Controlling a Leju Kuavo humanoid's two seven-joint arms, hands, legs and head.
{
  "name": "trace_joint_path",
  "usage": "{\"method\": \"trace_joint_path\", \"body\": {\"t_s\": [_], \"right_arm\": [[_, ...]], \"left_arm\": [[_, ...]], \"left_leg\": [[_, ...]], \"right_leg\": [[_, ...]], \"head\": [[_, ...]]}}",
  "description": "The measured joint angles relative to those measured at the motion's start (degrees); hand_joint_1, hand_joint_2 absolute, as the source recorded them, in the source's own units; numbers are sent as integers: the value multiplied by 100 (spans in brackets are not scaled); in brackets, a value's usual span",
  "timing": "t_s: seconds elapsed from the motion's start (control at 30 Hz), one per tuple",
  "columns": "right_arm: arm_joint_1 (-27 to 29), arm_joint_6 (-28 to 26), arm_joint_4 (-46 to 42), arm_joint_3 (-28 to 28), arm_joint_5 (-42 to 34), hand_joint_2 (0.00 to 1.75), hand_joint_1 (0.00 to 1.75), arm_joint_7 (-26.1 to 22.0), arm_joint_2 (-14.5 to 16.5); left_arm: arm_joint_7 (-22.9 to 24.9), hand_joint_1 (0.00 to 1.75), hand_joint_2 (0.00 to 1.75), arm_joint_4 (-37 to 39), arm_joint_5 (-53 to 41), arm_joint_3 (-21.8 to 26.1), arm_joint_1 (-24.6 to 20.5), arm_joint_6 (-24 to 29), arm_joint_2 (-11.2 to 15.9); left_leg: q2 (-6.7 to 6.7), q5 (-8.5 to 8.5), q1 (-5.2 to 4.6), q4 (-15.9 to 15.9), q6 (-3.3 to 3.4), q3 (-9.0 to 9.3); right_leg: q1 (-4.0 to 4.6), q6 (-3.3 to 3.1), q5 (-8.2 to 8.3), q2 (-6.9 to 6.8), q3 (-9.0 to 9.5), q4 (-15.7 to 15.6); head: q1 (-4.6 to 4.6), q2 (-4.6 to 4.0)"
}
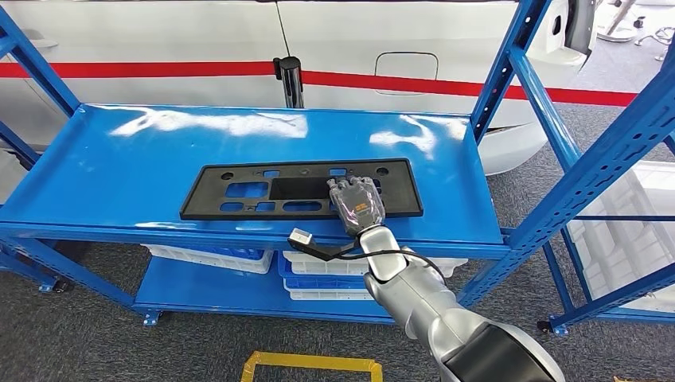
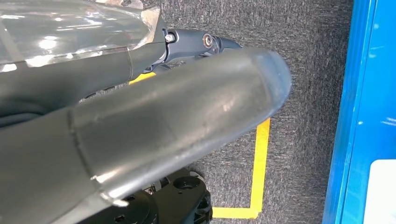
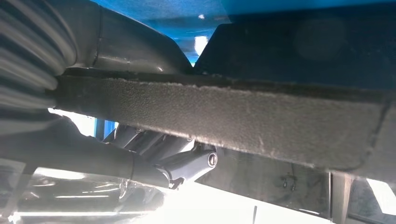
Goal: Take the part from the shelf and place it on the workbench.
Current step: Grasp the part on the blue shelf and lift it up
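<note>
**Spotter:** Which step are you working on?

**Operator:** I'm taking hold of the part (image 1: 298, 189), the long flat black plastic panel with rectangular cut-outs, which is lying on the glossy top deck of the blue shelf (image 1: 143, 159), near the front edge. I'm reaching in with the right hand (image 1: 357, 201); its fingers are lying over the panel's right portion, and from the wrist the thumb is sitting under the panel's rough, grainy edge, so I'm judging it gripped.

**Spotter:** And the left hand (image 2: 154, 126)?

**Operator:** It's hanging over grey carpet and yellow floor tape; its fingers are set fully open.

**Spotter:** Next?

**Operator:** I'm thinking lift level, since a long thin plate held off-centre is likely to droop and catch the steel uprights
</note>
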Motion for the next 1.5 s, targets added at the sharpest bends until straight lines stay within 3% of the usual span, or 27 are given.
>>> {"method": "trace_joint_path", "body": {"t_s": [0.2, 0.43, 0.57, 0.77, 0.87, 0.97, 1.1, 1.27, 1.5], "right_arm": [[192, 0, -473, -373, -271, 175, 175, -514, 2], [383, 20, -1589, -1412, -2012, 175, 174, -2018, 212], [496, 125, -2279, -1621, -2884, 175, 175, -2379, 255], [623, 222, -2960, -1687, -3343, 175, 175, -2543, 260], [766, 556, -3386, -1688, -4369, 175, 174, -2789, 246], [985, 1525, -4146, -1694, -6188, 175, 174, -2901, 171], [1400, 2522, -5132, -1704, -8053, 175, 175, -3055, -35], [2164, 2886, -6306, -1646, -8850, 175, 174, -3317, -382], [3029, 2912, -7527, -1502, -8835, 175, 175, -3450, -722]], "left_arm": [[2, 0, 0, 0, -8, 5, -1, 28, -5], [-2, 0, 0, 0, -7, 41, -1, 55, -33], [-3, 0, 0, 0, -8, 90, 0, 84, -45], [-7, 0, 0, 0, -11, 140, 0, 116, -63], [-29, 0, 0, 1, -37, 144, 3, 113, -70], [-73, 0, 0, 0, -57, 144, 20, 56, -75], [-120, 0, 175, -2, -109, 142, 52, -27, -75], [-130, 0, 175, -114, -238, 140, 181, -104, -78], [-136, 0, 175, -337, -308, 140, 310, -92, -81]], "left_leg": [[-1, 0, 0, 0, 0, -7], [0, 0, 1, 0, 0, -19], [-1, 0, 0, 0, 0, -23], [0, 0, 0, 1, 0, -25], [-1, 0, 0, 1, 0, -27], [-1, 0, 0, 1, 0, -31], [-1, -1, -1, 1, 1, -37], [-2, -11, -1, 1, -3, -39], [0, -20, 0, 0, -5, -40]], "right_leg": [[0, 0, 0, 1, -5, 0], [0, 0, 0, 1, -19, 1], [0, 0, 0, 1, -22, 1], [-1, 0, 0, 4, -25, 1], [-1, 0, 0, 3, -29, 1], [-1, 0, 0, 2, -33, 1], [-2, 1, -1, 3, -38, 1], [-2, 3, -3, 3, -40, 0], [-2, 4, -4, 14, -42, 0]], "head": [[1, 0], [-1, 0], [1, 0], [1, 0], [0, 0], [0, 0], [1, 0], [0, 0], [-1, 0]]}}
